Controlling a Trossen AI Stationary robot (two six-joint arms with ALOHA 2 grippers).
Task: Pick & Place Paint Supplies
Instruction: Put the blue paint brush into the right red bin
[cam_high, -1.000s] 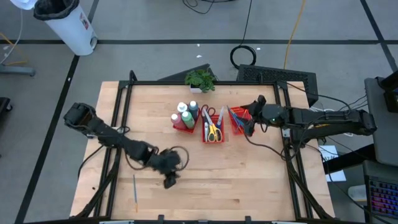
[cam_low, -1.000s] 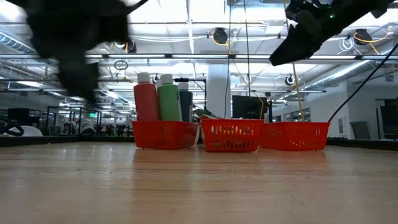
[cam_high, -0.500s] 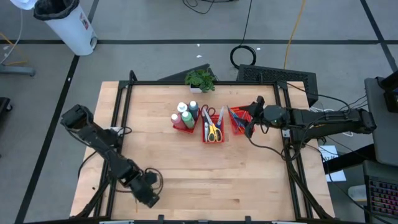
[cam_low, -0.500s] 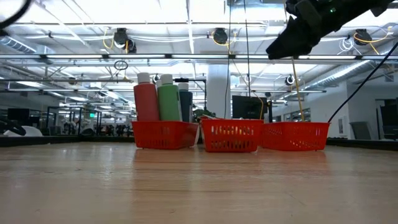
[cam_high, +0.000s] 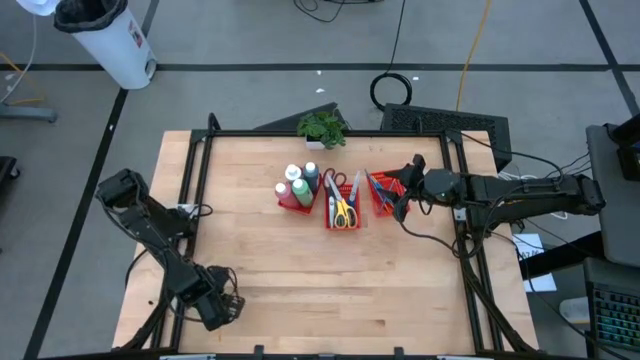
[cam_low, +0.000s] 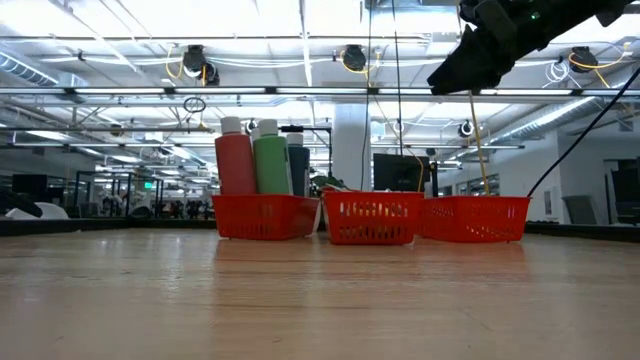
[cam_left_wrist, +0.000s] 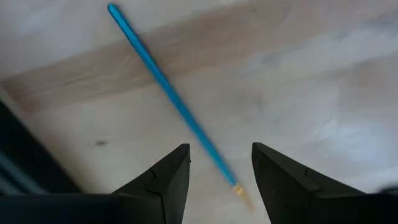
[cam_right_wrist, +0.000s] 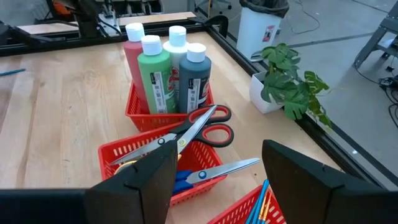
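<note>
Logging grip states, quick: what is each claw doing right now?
Left claw: open, empty, over the blue brush on the table.
Right claw: open, empty, above the red trays.

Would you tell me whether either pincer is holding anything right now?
Nothing is held: the left pincer hovers open over the blue brush, and the right pincer is open above the trays.

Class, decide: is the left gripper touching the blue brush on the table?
Apart. In the left wrist view the blue brush lies flat on the table, with wood showing between it and both fingers of the left gripper.
</note>
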